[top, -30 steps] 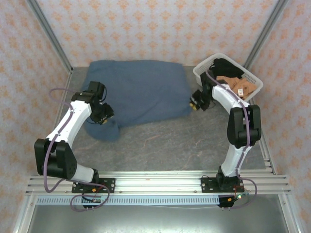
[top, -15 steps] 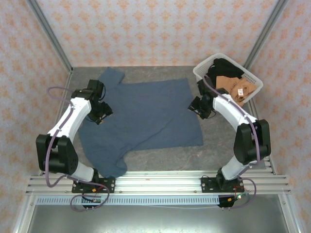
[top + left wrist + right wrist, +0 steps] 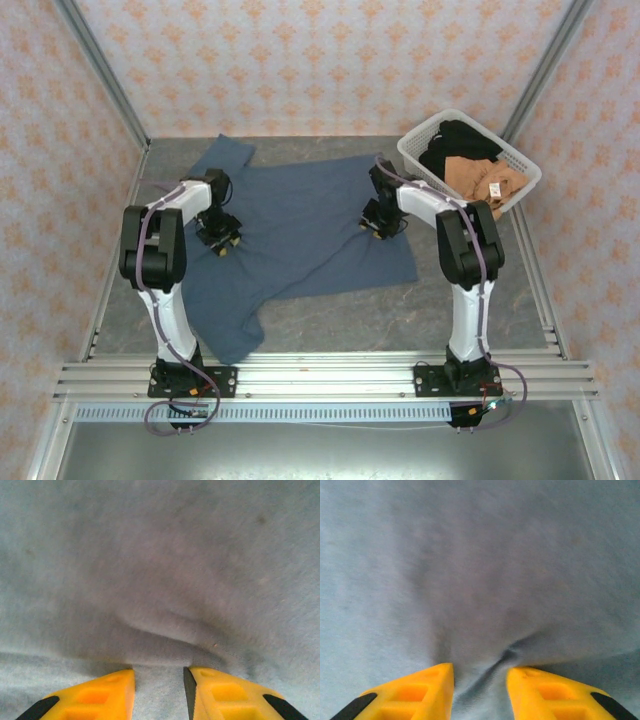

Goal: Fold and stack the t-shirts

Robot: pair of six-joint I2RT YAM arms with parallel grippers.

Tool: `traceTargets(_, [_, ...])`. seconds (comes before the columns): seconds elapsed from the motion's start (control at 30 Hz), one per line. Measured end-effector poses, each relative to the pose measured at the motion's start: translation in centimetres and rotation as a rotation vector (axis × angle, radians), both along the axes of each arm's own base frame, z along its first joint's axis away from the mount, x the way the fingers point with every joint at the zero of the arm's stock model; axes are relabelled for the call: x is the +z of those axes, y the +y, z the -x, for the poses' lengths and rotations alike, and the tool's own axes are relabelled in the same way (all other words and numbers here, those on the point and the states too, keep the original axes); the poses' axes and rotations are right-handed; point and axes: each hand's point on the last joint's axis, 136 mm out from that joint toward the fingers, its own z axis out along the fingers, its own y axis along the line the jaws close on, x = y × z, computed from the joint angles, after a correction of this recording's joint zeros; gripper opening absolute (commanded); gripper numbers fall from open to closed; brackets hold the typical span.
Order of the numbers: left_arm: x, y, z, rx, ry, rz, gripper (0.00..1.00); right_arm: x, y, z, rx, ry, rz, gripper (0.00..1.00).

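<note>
broadly, the slate-blue t-shirt (image 3: 300, 225) lies spread on the grey worktop (image 3: 420, 315), soft and matte with shallow wrinkles. one sleeve points to the back left corner, and another lobe hangs down near the front rail. bare worktop shows along its front edge and to the right of its straight right hem.

the left gripper (image 3: 220, 245) rests on the shirt's left part. in its wrist view (image 3: 159, 672) the yellow jaws stand part-way apart, tips on the cloth, behind a raised fold. the right gripper (image 3: 372, 224) sits near the right hem. its jaws (image 3: 480, 667) are likewise apart, with a crease running into the gap.

the white lattice basket (image 3: 412, 140) stands at the back right, just beside that arm. it holds a black t-shirt (image 3: 460, 135) and a crumpled tan t-shirt (image 3: 470, 175) with a white tag (image 3: 495, 187). both are partly hidden by the basket wall.
</note>
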Motion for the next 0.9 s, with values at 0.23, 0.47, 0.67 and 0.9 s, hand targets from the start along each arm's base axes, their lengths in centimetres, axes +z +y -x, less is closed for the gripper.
traceTargets(0.23, [0.8, 0.3, -10.3, -0.043, -0.156, 0.023, 0.43, 0.9, -2.3, -7.7, -0.054, -0.059, -0.003, 0.45])
traceTargets(0.47, [4.1, 1.9, -9.0, -0.061, -0.191, -0.072, 0.55, 2.1, -3.2, -7.6, -0.001, -0.067, 0.023, 0.55])
traceTargets(0.67, [8.8, 1.6, 5.7, 0.006, -0.174, -0.073, 0.52, 7.5, -4.3, -1.7, 0.017, -0.105, 0.014, 0.57])
traceTargets(0.9, [2.6, -3.4, 18.8, 0.077, 0.061, 0.069, 0.54, 11.2, -4.8, 5.1, 0.033, -0.162, -0.064, 0.59])
